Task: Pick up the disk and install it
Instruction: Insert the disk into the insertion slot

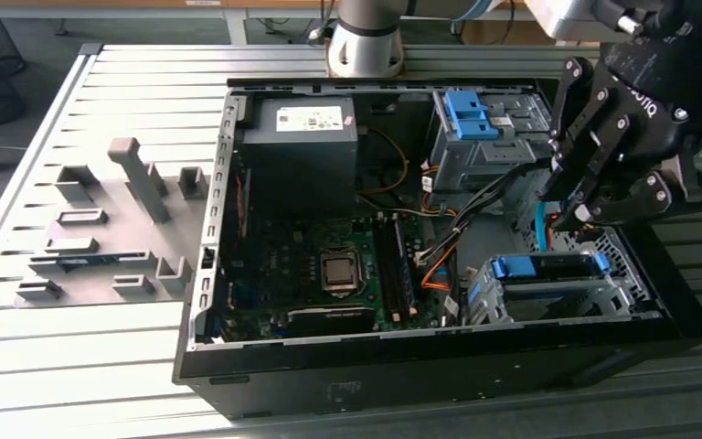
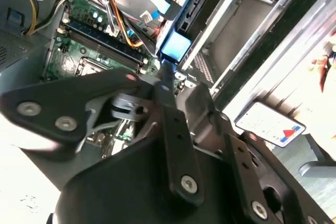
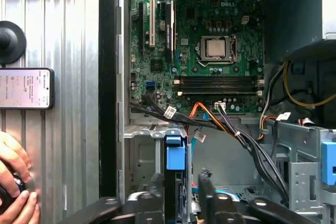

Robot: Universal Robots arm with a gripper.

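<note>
My gripper [image 1: 567,218] hangs over the open computer case [image 1: 223,229], at the exterior view's right. It is empty, its fingers [image 3: 206,186] apart. The blue rail ends are on the drive cage in the case. In the exterior view a blue cable [image 1: 543,229] shows just below the black gripper body. The gripper hovers above a grey metal drive bay [image 3: 144,156], beside the drive cage [image 1: 547,293] with the blue bracket.
Black and orange cables [image 3: 210,116] cross near the bay. A second cage with a blue bracket [image 1: 467,112] and the dark power supply [image 1: 300,155] stand at the back. A phone [image 3: 26,88] and a person's hand [image 3: 13,182] are outside the case. Grey fixture blocks [image 1: 107,229] lie at the exterior view's left.
</note>
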